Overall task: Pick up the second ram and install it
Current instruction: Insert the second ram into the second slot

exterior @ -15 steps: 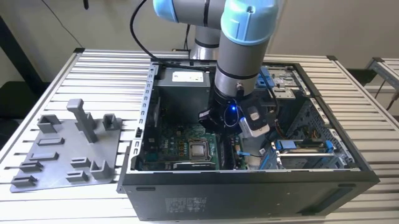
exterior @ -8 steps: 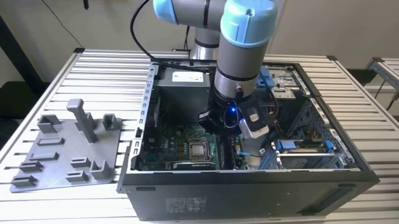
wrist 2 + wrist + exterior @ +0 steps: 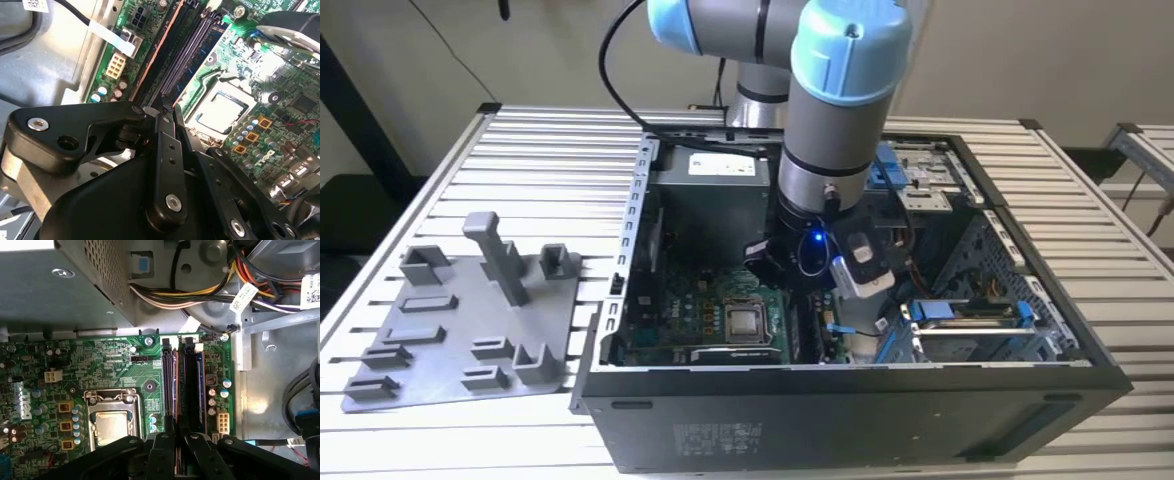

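We see the tool low over the motherboard's memory slots, its long axis across them (fingers nearly together; grip unclear)

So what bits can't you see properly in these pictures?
- The gripper tips, in both wrist views: pressed close over the memory slots, so whether a ram stick sits between them is hidden.
- The slots in the exterior view: the arm covers them.
- The motherboard in the first wrist view: the picture's edge cuts it off.

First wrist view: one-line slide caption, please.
Pincer poised over the motherboard's memory slots, beside the CPU socket.
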`<action>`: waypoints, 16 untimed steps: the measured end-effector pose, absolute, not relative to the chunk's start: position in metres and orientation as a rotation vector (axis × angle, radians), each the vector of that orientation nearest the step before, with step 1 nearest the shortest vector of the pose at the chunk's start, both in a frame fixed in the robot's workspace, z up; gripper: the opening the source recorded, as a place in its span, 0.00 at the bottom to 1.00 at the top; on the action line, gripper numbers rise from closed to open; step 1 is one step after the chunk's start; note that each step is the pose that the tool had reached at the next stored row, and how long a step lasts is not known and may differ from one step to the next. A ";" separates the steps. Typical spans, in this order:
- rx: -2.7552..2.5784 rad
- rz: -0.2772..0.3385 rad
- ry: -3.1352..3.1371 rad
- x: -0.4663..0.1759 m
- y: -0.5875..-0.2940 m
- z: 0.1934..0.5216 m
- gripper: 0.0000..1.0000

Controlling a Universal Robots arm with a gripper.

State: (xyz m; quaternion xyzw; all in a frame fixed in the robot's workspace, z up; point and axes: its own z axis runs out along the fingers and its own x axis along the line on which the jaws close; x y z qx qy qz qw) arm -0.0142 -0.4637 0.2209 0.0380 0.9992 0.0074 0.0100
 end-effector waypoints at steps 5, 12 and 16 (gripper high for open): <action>0.119 0.023 3.119 -0.014 -0.464 0.221 0.14; 0.118 0.021 3.120 -0.014 -0.464 0.221 0.14; 0.117 0.015 3.120 -0.014 -0.464 0.221 0.14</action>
